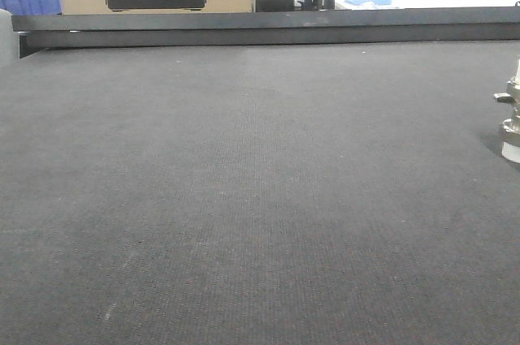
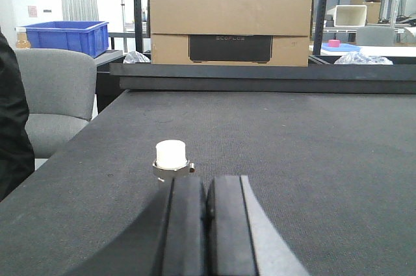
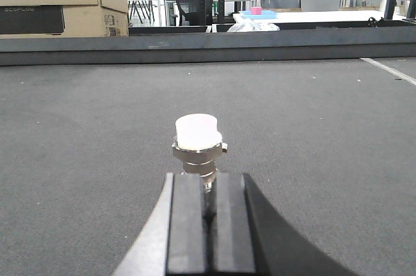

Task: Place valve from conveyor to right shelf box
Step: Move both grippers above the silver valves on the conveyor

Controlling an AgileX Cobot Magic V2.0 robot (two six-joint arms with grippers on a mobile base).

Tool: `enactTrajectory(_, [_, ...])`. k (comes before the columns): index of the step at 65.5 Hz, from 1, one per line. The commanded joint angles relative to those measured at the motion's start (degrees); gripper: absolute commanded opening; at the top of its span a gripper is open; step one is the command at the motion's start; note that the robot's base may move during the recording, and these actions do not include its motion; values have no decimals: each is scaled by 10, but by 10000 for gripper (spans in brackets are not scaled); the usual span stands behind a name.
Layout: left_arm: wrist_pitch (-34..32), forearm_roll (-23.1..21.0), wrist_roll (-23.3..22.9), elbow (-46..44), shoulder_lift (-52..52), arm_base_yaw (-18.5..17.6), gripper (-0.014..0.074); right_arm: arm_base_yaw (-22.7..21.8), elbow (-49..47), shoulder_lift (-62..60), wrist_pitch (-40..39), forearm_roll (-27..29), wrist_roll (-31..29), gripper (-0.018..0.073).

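we see the small silvery metal valve with a white cap (image 3: 199,141) standing on the dark grey woven conveyor belt (image 3: 325,159), just past the right gripper (image 3: 208,180), whose black fingers are pressed together. the front view catches the valve only at its right edge. only the left wrist view shows the left gripper (image 2: 207,184), fingers likewise together, behind another white-capped fitting (image 2: 172,158).

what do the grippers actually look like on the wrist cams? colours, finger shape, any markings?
The left gripper and right gripper look alike: two flat, rectangular matte-black fingers, each backed by a light grey outer plate flaring outward toward the camera. No markings or cables visible; the arms themselves are out of frame.
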Motion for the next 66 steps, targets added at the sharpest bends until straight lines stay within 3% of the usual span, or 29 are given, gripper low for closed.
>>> enactTrajectory(1, [-10,-3,-4,-1,-3,2,-111,-3,0,-1,-13,-1,-1,-162])
enactTrajectory(49, [-24,-4,-4,-1,-3,2,-111,-3,0,-1,-17,-2,-1,-162])
enactTrajectory(66, [-76,-19,-4,-1,-3,2,-111,-3,0,-1,-121,-2,-1,-162])
